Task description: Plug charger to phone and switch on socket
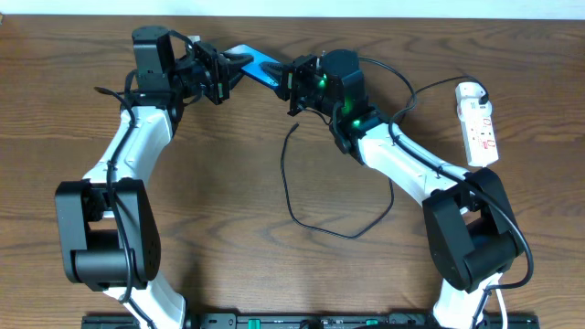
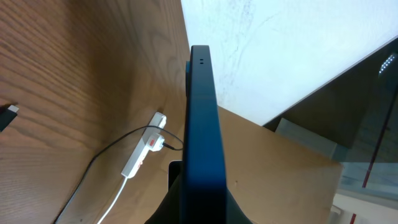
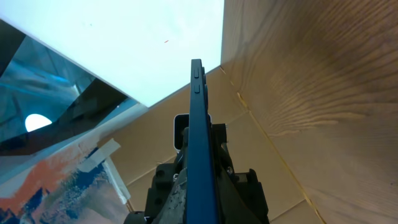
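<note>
Phone (image 1: 258,64) is up off the table, edge-on btwn 2 grippers: left gripper (image 1: 224,75) clamped on 1 end, right gripper (image 1: 291,84) looks clamped on the other, prob. steadying it to expose the port. Charger (image 1: 284,178) is plugged into the socket; its phone end lies loose below. Socket (image 1: 477,123) far right, well apart. Wood-grain table (image 1: 228,183); white wall (image 3: 124,43) and cardboard (image 3: 149,146) beyond.
</note>
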Robot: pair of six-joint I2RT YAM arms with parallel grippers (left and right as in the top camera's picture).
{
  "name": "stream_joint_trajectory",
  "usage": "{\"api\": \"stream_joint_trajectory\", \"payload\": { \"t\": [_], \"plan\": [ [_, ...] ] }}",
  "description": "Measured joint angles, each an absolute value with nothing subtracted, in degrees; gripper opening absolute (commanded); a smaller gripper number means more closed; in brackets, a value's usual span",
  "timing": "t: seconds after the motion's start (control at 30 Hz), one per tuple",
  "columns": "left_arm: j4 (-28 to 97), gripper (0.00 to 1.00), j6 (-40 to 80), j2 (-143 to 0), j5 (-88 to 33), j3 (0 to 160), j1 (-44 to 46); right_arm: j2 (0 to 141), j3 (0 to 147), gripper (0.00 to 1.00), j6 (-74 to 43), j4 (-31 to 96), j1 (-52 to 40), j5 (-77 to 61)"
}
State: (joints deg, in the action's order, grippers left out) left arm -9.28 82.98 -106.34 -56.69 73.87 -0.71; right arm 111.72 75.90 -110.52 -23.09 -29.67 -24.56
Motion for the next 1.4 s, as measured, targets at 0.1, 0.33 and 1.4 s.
{"api": "stream_joint_trajectory", "payload": {
  "t": [0.1,0.33,1.4],
  "plan": [
    [-9.3,0.08,83.0,-106.3,-56.7,73.9,-0.7,111.7,75.9,0.02,-110.6,-23.1,-30.0,-23.9],
    [-9.3,0.07,83.0,-106.3,-56.7,73.9,-0.9,111.7,75.9,0.17,-110.8,-23.2,-30.3,-23.4],
    [-0.3,0.07,54.8,-106.3,-72.1,73.8,-18.4,111.6,76.7,0.56,-43.9,10.9,-20.1,-31.6]
  ]
}}
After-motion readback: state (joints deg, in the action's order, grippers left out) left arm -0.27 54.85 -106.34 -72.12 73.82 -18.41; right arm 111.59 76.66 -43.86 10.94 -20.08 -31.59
